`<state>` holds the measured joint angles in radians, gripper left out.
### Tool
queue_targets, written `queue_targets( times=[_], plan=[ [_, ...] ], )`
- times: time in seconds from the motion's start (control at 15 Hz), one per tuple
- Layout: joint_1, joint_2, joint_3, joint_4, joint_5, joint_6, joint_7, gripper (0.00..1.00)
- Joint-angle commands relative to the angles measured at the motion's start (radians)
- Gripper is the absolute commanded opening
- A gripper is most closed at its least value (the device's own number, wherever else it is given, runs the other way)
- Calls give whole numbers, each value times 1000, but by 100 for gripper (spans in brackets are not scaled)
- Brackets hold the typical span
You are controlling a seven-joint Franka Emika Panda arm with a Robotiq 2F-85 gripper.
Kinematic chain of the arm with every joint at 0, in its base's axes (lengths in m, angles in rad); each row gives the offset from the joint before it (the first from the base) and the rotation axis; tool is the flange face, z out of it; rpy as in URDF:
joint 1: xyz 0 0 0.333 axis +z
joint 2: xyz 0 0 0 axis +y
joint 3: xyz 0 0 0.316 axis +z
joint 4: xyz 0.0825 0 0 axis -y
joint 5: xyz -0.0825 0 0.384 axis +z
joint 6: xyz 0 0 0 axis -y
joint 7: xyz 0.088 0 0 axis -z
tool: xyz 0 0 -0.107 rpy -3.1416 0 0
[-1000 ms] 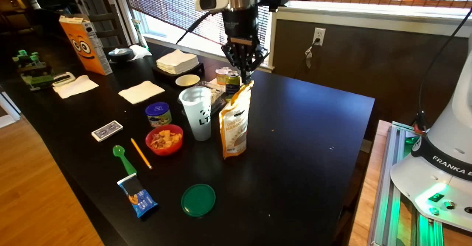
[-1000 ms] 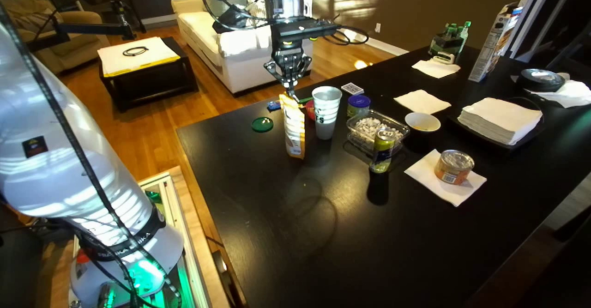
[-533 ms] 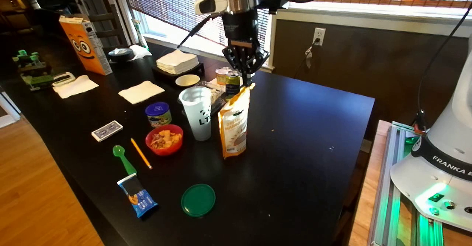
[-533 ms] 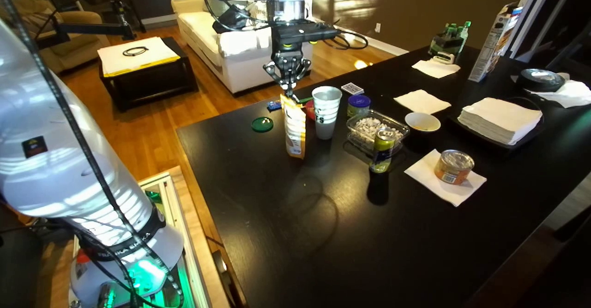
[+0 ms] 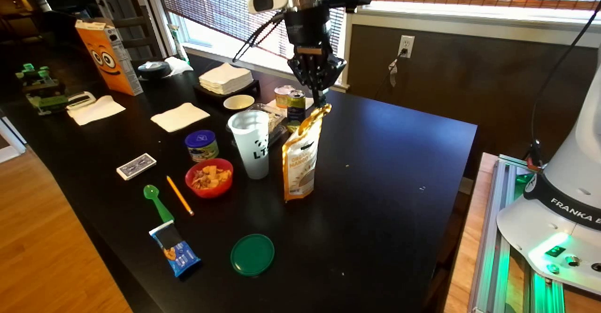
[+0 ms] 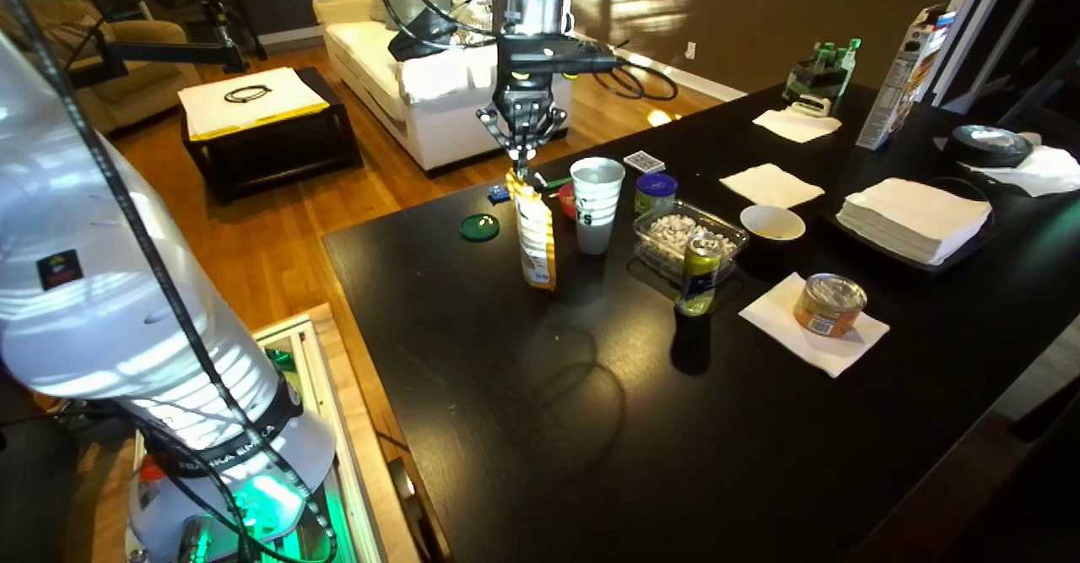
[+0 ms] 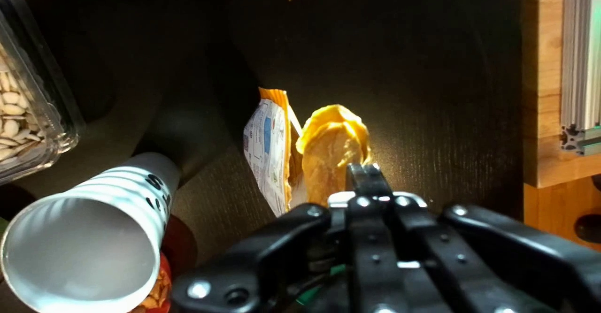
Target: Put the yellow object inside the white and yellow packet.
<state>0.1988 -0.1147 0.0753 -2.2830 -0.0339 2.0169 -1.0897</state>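
Right now the robot's black two-fingered gripper (image 7: 365, 173) points down by the top of the tall white and orange stand-up pouch (image 5: 300, 172). Its fingers are squeezed close together and seem to pinch the soft-looking, wrinkly yellow lump (image 7: 331, 156). In the wrist view the lump shows beside the pouch's gap, on the side toward the robot's big white base (image 5: 554, 238).

The gripper likely points down so the lump can go in first and drop. The pouch stands by itself on the flat black table (image 6: 472, 394) with its mouth up, which makes it ready to catch things. It looks floppy, though, so a push might tip it or fold it shut.

Near the pouch, on the side away from the base, is a tall pale plastic cup (image 5: 253, 163), not touching it. A round red bowl (image 5: 210, 193) of orange bits sits farther from the pouch on that side.

Some parts are hard to see. The fingers cover an edge of the lump, so the pinch itself is hidden. In both exterior views the lump blends with the pouch's orange rim, so nobody can tell whether any of it is inside. The wrist view cuts off the clear plastic tray (image 7: 56, 134) of pale seeds.
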Motion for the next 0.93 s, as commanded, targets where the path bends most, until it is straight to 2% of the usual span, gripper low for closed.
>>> queue_targets(
  times=[0.0,0.53,0.6,0.67,0.87],
  plan=[
    [-16,50,19,60,4,-47,69,1],
    [-19,108,26,102,-2,-56,83,3],
    [-20,110,27,104,-4,-56,82,10],
    [-20,112,27,105,-4,-58,77,22],
    [-20,115,31,110,-11,-67,82,43]
  ],
)
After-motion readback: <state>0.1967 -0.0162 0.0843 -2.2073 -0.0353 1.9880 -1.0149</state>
